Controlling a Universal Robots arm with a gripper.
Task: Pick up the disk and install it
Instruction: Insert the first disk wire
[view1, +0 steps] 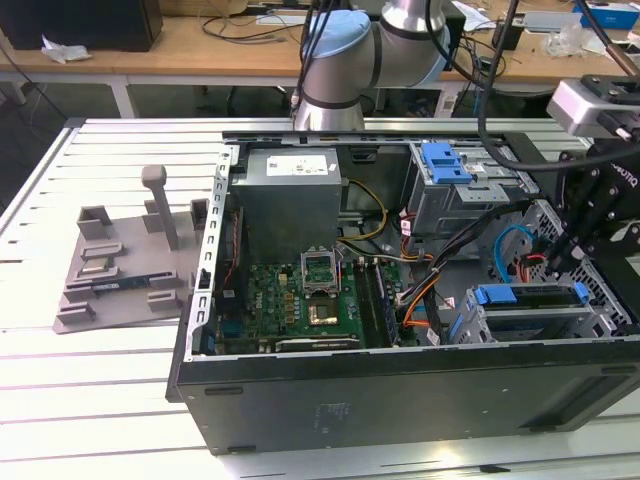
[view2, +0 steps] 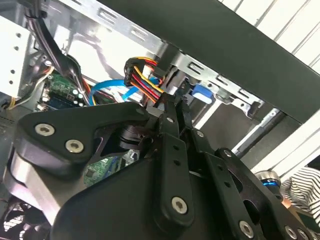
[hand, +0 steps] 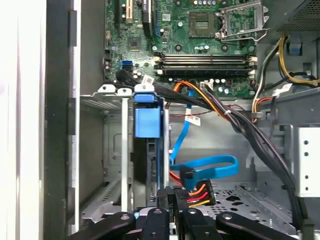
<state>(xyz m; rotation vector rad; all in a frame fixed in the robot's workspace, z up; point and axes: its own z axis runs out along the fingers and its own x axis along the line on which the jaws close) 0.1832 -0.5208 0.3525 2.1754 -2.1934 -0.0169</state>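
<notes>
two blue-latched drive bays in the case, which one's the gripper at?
The lower bay nearest the case's front wall, at the exterior view's right; the gripper hangs just above it. The other sits farther back.

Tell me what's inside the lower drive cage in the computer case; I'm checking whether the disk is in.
In the drive cage a disk with blue rails sits on edge, the gripper at its near end. Its connector end is covered, so full seating can't be judged.

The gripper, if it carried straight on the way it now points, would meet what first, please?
Most likely the disk seated on edge in the drive cage: the gripper sits at its near end, holding the bundled power connector. Depth is unclear, so contact cannot be judged.
</notes>
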